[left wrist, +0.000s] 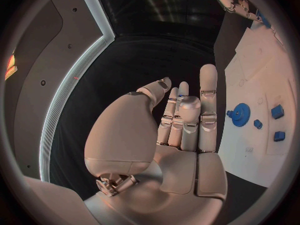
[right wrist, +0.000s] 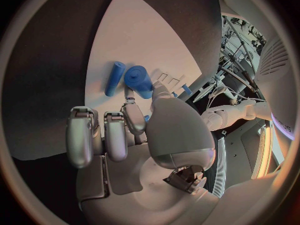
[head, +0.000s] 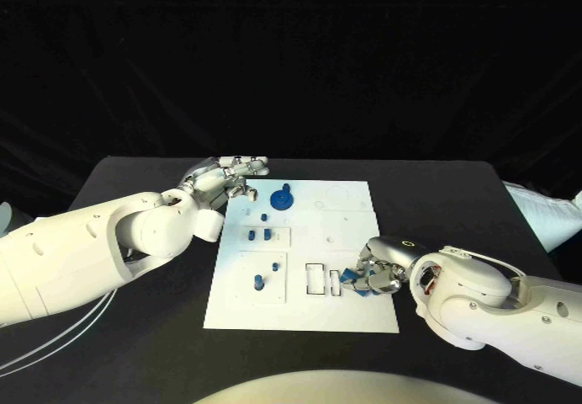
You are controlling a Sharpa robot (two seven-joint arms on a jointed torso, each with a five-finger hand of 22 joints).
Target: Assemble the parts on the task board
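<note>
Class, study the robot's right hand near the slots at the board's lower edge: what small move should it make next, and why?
Probably ease the right hand toward the rectangular slot beside it and line its blue part up there. The part sits at its fingertips, just right of the slot, not yet in it. The left hand hovers at the task board's far corner.

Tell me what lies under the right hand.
The right hand hovers over the white task board, touching a blue part. Whatever lies beneath its palm is covered.
</note>
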